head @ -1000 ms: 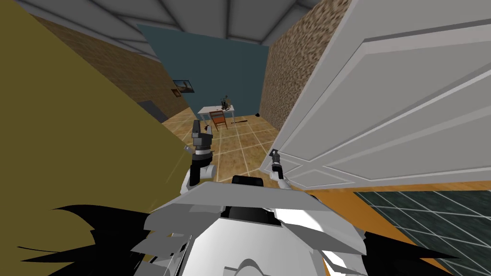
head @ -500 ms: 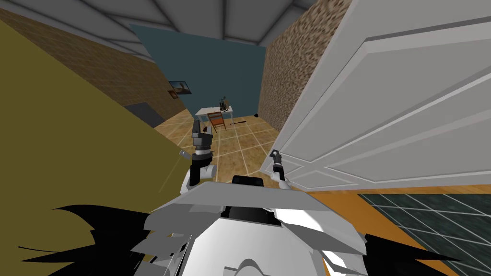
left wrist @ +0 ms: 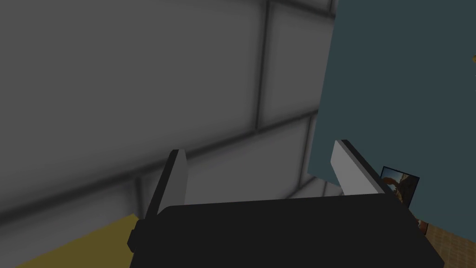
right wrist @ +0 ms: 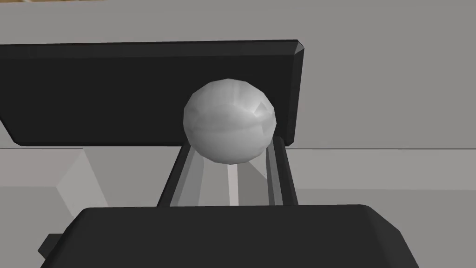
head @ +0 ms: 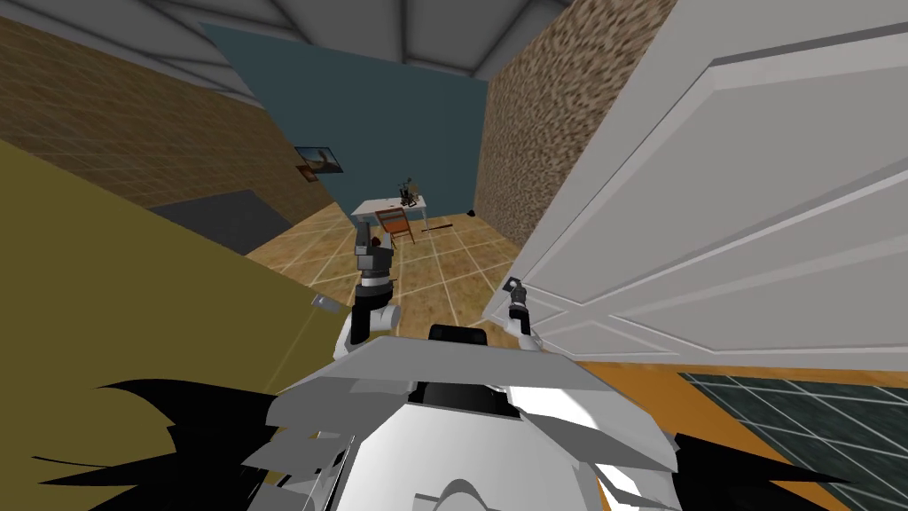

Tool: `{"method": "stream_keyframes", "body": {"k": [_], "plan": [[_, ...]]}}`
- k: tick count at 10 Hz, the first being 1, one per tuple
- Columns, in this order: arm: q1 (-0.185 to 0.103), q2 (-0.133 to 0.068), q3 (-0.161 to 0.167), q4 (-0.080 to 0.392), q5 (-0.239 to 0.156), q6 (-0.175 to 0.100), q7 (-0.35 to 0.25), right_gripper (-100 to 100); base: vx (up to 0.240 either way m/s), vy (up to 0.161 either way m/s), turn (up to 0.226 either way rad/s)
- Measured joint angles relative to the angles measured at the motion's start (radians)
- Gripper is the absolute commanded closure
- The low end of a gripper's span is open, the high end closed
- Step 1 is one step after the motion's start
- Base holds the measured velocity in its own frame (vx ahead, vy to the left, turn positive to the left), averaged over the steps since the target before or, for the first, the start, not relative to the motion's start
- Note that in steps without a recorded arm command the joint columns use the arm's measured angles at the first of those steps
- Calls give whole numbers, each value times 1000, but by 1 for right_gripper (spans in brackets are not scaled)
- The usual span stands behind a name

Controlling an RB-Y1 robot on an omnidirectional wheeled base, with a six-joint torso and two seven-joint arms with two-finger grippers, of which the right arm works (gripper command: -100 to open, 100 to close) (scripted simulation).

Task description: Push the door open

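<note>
Two grippers: right gripper (right wrist: 230,149) clamps the knob (right wrist: 229,121); left gripper (left wrist: 260,151), at its 10 o'clock, idles spread. Push steadily, following the arc of the door (head: 727,222).

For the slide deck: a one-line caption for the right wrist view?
Right gripper shut on the round grey knob, with its dark plate and the pale door behind.

Left arm: forearm upright ahead of chest, left gripper (head: 362,231) pointing up and forward, fingers (left wrist: 179,179) parted wide.
Right arm: forearm low, reaching forward and rightward, right gripper (head: 515,286) narrowed, fingers (right wrist: 186,177) pressing sides of round grey door knob (right wrist: 230,116).
</note>
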Motion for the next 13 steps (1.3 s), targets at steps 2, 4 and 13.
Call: {"method": "stream_keyframes", "body": {"k": [2, 4, 13], "plan": [[-2, -3, -20, 6, -11, 0, 7, 100, 140, 42, -43], [-12, -7, -43, 26, -24, -10, 11, 100, 179, 62, -85], [-11, -28, -122, 53, -70, -16, 29, 100, 165, 24, -53]]}}
